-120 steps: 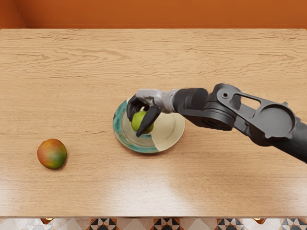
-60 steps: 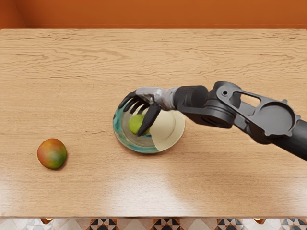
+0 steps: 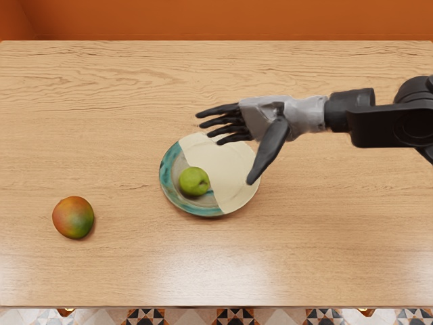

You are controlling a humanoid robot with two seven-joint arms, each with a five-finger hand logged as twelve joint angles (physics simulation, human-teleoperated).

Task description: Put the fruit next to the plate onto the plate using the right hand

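Right robot hand (image 3: 265, 120): fingers (image 3: 218, 110) splayed, empty, since I judge round green fruit (image 3: 194, 181) already resting on teal-and-cream plate (image 3: 234, 168).

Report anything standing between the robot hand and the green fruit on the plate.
Nothing visible does. The right robot hand hovers open above the plate's far edge, and the green fruit lies uncovered on the plate.

The tabletop (image 3: 101, 88) is pale wood with wavy brown grain. The plate (image 3: 167, 170) is part cream, part streaky teal. The small fruit (image 3: 194, 181) is yellow-green; the larger fruit (image 3: 73, 217) blends red, orange and green. The right hand (image 3: 260, 118) is light grey with black fingers (image 3: 218, 110); its arm (image 3: 385, 125) is dark grey. The wall (image 3: 216, 17) is orange, and the floor tiles (image 3: 237, 316) carry a black, white and orange geometric pattern.
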